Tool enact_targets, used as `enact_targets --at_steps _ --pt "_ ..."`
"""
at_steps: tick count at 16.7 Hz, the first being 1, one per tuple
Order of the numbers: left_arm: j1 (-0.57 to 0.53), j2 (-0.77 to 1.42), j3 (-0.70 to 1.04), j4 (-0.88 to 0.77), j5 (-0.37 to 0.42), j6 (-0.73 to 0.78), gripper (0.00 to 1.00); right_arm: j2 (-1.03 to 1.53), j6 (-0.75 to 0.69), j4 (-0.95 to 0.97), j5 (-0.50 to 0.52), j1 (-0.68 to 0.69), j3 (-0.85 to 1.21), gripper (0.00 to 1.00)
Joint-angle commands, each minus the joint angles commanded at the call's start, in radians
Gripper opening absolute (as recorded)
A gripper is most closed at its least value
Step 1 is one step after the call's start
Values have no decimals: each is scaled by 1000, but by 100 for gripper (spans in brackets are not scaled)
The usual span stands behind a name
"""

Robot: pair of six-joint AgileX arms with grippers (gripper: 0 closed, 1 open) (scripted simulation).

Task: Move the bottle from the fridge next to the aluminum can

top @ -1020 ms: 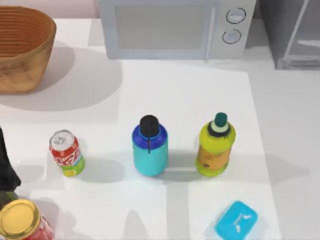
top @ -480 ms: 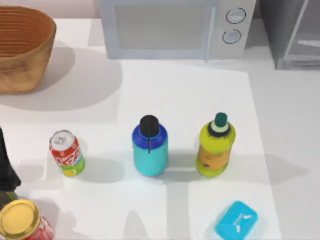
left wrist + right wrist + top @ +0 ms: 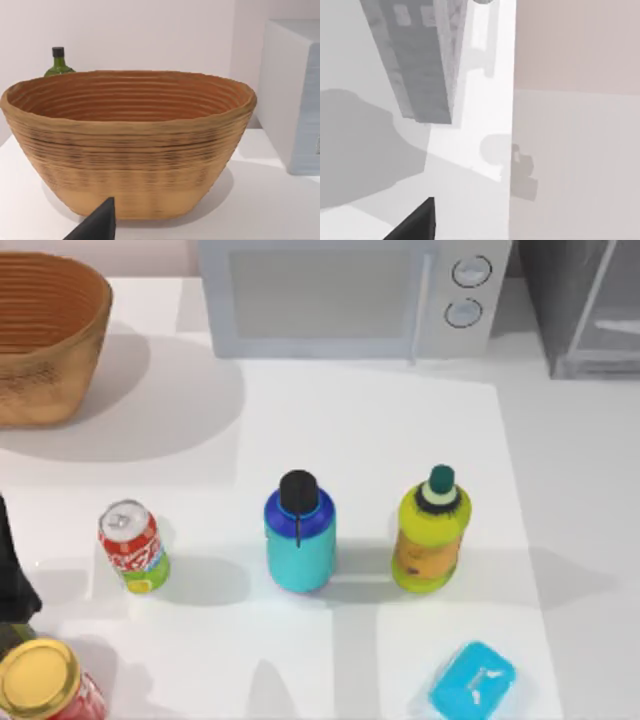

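Two arms sit back at the edges: the left arm [image 3: 12, 580] shows dark at the tabletop's [image 3: 400, 430] left edge; neither gripper's state can be told. Aluminum can [image 3: 132, 546], bottle [image 3: 299, 532], yellow-green bottle [image 3: 431, 530] stand upright in a row, apart; fridge [image 3: 585, 305] at far right.

I see basket [image 3: 45, 335] far left | microwave [image 3: 345, 295] at back | yellow-green bottle [image 3: 430, 535] mid-right | blue box [image 3: 472, 680] near front | gold-lidded jar [image 3: 45, 682] front left | green bottle [image 3: 59, 62] behind basket
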Motion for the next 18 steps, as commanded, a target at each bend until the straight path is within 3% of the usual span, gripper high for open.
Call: enact_targets --at_steps 11,14,18 --pt "0 0 0 0 0 0 100 8 991 797 125 576 -21 100" --pt "0 0 0 0 0 0 100 6 1135 937 149 686 -26 100" --pt "0 0 0 0 0 0 100 5 1182 985 157 727 -27 100"
